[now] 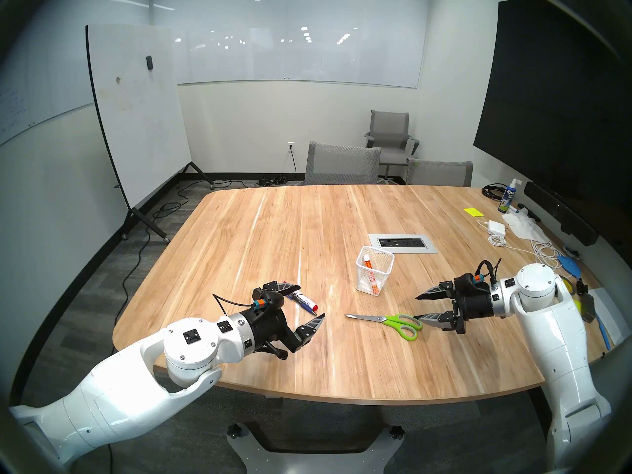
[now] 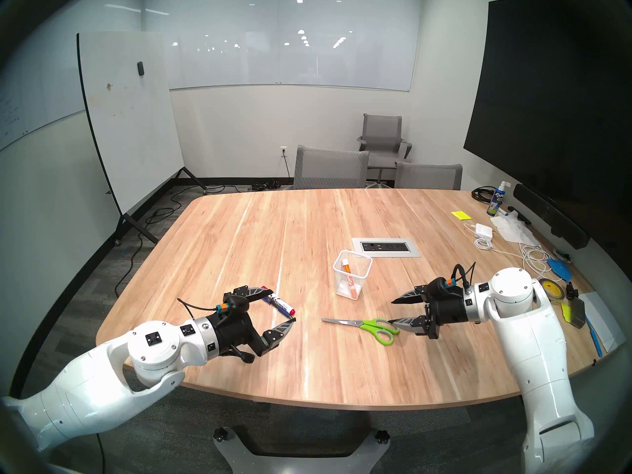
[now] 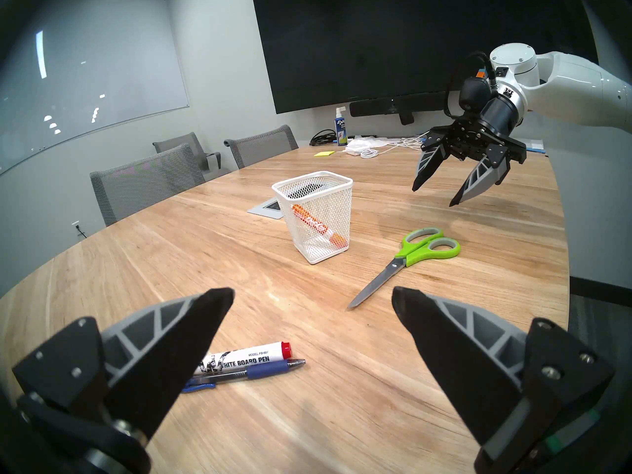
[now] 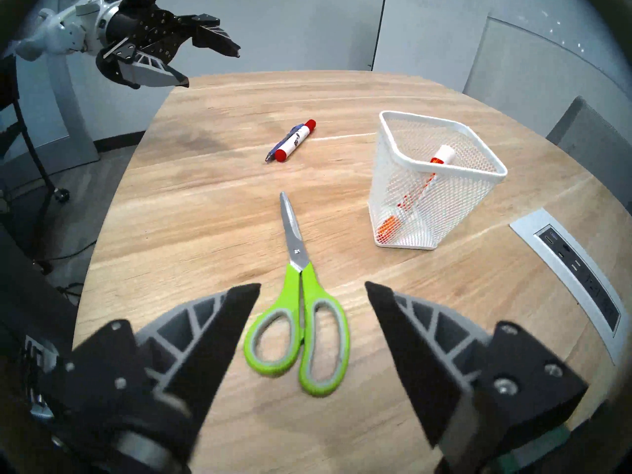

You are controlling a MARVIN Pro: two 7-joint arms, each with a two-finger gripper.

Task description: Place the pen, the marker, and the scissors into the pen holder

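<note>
A white marker with red ends (image 1: 305, 299) (image 3: 246, 357) (image 4: 297, 141) lies on the table at the left, with the slim blue pen (image 3: 268, 370) (image 4: 273, 154) touching it alongside. My left gripper (image 1: 311, 301) (image 3: 313, 293) hovers open just above and before them, empty. The green-handled scissors (image 1: 398, 322) (image 3: 415, 252) (image 4: 301, 292) lie flat and closed, blades pointing left. My right gripper (image 1: 416, 306) (image 4: 312, 287) hangs open over their handles, holding nothing. The white mesh pen holder (image 1: 384, 275) (image 3: 342, 183) (image 4: 461, 203) stands upright behind the scissors, with an orange-ended marker (image 1: 371, 271) (image 3: 318, 225) leaning inside.
A grey power outlet panel (image 1: 403, 243) is set into the table behind the holder. At the far right lie a spray bottle (image 1: 508, 198), a charger (image 1: 495, 226), white cables and a yellow sticky pad (image 1: 473, 212). Grey chairs stand at the far edge.
</note>
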